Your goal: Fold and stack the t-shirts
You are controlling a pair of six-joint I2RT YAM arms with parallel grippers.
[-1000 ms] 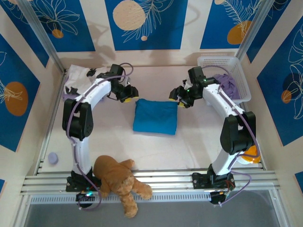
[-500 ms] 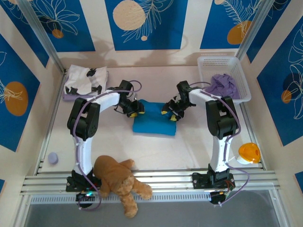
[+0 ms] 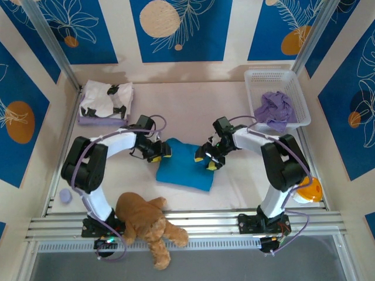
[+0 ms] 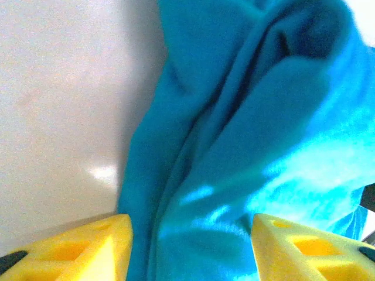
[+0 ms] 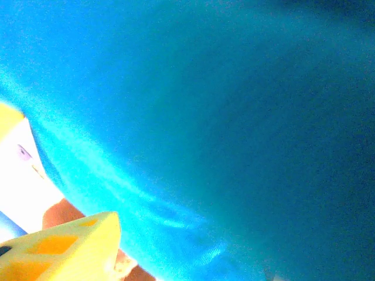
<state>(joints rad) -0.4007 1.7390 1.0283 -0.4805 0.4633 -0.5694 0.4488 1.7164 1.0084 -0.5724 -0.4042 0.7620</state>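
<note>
One yellow fingertip seen on right gripper, rest lost behind teal-blue t-shirt at table centre; cannot tell grip. Left gripper spread wide, cloth between. Far right, white basket holding crumpled lavender t-shirt.

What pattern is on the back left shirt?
The shirt is white with black blotches, clearest in top external.

Your pale tabletop carries a folded teal-blue cloth t-shirt at its middle. A white black-blotched t-shirt lies over a pale lavender t-shirt in the far left corner. A white plastic basket sits in the far right corner and a brown plush teddy bear at the near edge.
</note>
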